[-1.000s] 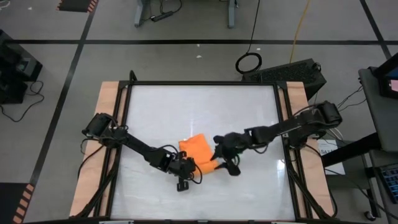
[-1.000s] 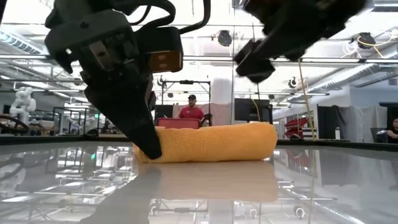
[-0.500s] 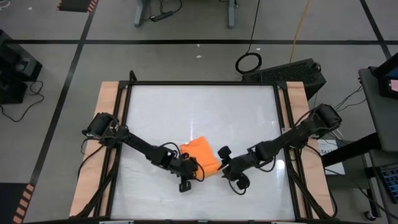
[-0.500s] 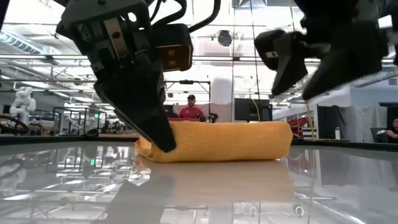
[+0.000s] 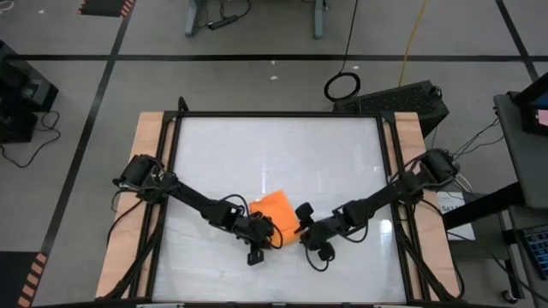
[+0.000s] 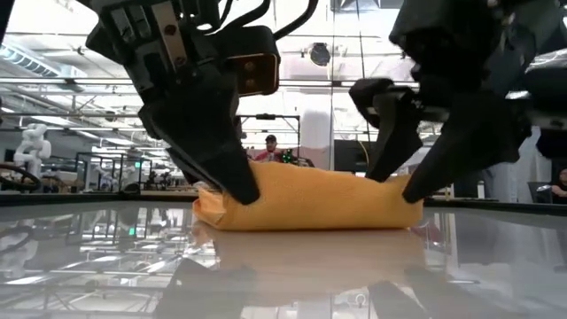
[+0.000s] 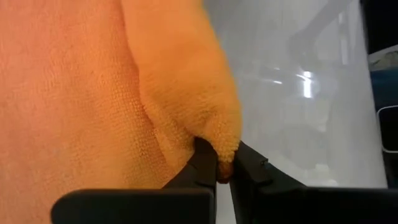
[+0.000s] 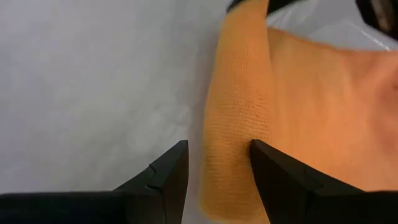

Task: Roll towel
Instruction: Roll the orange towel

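The bright-orange towel (image 5: pixel 278 210) lies on the white table, its near edge rolled into a thick roll (image 6: pixel 310 202) that rests on the tabletop. My left gripper (image 5: pixel 261 229) is shut on the roll's left end, and shows in the low view (image 6: pixel 244 190) too. My right gripper (image 5: pixel 306 233) is open at the roll's right end (image 6: pixel 403 197). In the right wrist view (image 8: pixel 217 177) one finger stands over bare table and the other over the orange cloth (image 8: pixel 239 118), with the roll's edge between them. My left gripper pinches the rolled fold's end (image 7: pixel 225 148) between its two fingers, with several layers of cloth bunched there. The fingers slant down from the table's left. The roll lies on the table. My right gripper's fingertips (image 6: pixel 379 174) stand at the roll; I cannot tell whether they touch it.
The flat part of the towel (image 7: pixel 68 87) spreads toward the far side of the roll. Wooden strips (image 5: pixel 145 180) run along the table's left and right sides. Bare tabletop (image 5: pixel 274 154) lies beyond the towel. A person (image 6: pixel 272 156) stands far behind the table.
My right gripper has come from above the towel's far right toward the near edge and down, and now stands open at the roll's right end. My left gripper has kept its hold on the left end. The roll has grown a little thicker.
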You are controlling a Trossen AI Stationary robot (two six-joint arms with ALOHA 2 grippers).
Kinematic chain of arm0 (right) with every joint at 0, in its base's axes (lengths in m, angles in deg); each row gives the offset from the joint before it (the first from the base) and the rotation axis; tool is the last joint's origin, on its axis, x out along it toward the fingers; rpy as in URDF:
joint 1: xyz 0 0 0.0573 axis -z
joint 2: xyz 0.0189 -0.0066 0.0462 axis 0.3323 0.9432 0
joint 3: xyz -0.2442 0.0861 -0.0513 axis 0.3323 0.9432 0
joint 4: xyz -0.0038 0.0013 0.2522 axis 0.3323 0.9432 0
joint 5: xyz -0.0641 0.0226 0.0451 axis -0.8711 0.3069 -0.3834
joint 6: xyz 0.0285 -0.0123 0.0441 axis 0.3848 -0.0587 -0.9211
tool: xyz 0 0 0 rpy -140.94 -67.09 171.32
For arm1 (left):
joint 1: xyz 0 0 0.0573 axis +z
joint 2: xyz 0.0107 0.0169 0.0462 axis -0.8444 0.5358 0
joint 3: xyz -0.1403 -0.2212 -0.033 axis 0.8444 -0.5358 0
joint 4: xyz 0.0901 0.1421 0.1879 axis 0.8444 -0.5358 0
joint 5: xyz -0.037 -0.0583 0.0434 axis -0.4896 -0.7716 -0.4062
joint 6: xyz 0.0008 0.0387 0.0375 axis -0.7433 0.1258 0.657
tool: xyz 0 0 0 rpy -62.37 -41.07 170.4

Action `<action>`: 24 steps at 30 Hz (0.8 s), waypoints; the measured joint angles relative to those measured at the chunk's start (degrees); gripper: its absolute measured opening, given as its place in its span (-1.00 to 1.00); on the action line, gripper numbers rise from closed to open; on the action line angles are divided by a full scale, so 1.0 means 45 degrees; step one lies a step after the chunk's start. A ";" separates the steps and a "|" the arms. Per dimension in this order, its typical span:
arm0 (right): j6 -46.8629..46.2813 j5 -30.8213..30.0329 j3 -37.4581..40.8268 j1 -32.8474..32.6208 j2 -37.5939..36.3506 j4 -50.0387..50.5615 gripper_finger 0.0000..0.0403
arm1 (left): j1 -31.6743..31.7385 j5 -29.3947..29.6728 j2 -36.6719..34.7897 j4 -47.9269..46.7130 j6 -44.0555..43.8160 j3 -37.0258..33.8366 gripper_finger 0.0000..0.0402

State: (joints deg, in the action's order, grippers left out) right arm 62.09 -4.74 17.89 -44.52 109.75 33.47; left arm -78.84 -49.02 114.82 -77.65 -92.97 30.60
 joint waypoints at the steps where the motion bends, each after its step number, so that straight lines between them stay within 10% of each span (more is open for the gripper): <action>1: 0.0000 0.0002 0.0000 0.0035 0.0088 -0.0002 -0.18 | 0.0000 -0.0036 0.0000 0.0110 0.0000 0.0002 -0.91; 15: 0.0110 0.0364 0.0005 0.0849 0.0550 -0.0774 -0.20 | -0.0058 -0.1213 -0.0024 0.1165 0.0458 0.0012 -0.91; 24: -0.0079 0.2070 0.0005 0.1349 0.0550 -0.0667 -0.61 | -0.0058 -0.1225 -0.0029 0.1155 0.0980 0.0031 -0.81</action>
State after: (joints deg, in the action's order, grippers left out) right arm 61.74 4.58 17.91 -38.45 112.22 30.47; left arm -79.10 -54.53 114.69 -72.45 -88.56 30.74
